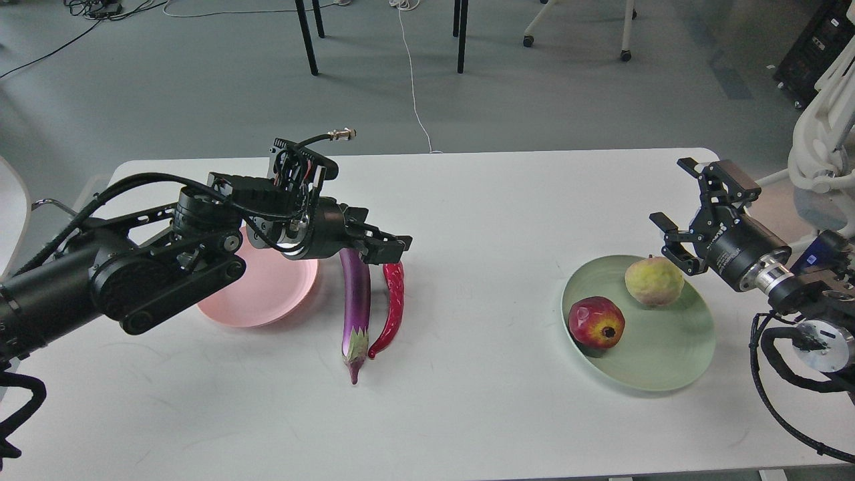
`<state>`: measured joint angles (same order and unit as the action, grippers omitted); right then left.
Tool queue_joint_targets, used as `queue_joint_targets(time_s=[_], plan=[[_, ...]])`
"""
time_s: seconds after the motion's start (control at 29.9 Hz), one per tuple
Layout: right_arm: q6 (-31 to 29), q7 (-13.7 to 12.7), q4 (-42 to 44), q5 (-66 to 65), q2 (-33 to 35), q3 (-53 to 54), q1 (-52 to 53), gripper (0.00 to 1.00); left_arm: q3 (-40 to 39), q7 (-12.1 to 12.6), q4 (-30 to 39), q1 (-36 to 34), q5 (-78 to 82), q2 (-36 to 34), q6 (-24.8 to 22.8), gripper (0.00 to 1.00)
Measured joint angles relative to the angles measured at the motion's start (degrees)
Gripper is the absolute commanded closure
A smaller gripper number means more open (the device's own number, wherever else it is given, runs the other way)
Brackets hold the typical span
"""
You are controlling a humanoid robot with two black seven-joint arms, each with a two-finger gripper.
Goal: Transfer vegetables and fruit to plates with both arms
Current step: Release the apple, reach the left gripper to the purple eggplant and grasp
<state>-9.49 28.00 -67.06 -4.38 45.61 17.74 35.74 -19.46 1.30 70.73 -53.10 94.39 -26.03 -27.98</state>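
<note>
both fruits (654,281) sit in the green plate (668,361); pink plate (267,300) holds nothing.

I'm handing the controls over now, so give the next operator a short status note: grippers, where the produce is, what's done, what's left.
Left gripper: over the far ends of the eggplant and chili pepper; grip unclear.
Right gripper: fingers open, empty, beside the yellow-green fruit.
Done: that fruit and the red fruit sit on the green plate.
Left: both vegetables lie on the table beside the pink plate, which looks empty where visible.
</note>
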Motion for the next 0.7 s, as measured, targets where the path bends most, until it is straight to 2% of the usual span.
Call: queue_joint_targets(time_s=[0.1, 0.2, 0.43, 0.7], plan=[[0.0, 0.0, 0.0, 0.0, 0.0, 0.1, 0.0, 0.02, 0.1, 5.5, 0.2, 0.8, -6.4, 0.4, 0.0, 0.01], [0.0, 0.0, 0.0, 0.0, 0.0, 0.1, 0.0, 0.02, 0.1, 8.0, 0.2, 1.9, -8.4, 0.7, 0.0, 0.01], [0.0, 0.0, -0.1, 0.0, -0.3, 0.1, -0.1, 0.02, 0.1, 10.4, 0.5, 6.1, -8.7, 1.0, 0.0, 0.01], [-0.2, 0.0, -0.1, 0.0, -0.6, 0.3, -0.1, 0.02, 0.2, 11.2, 0.1, 8.4, -8.0, 1.0, 0.0, 0.01]])
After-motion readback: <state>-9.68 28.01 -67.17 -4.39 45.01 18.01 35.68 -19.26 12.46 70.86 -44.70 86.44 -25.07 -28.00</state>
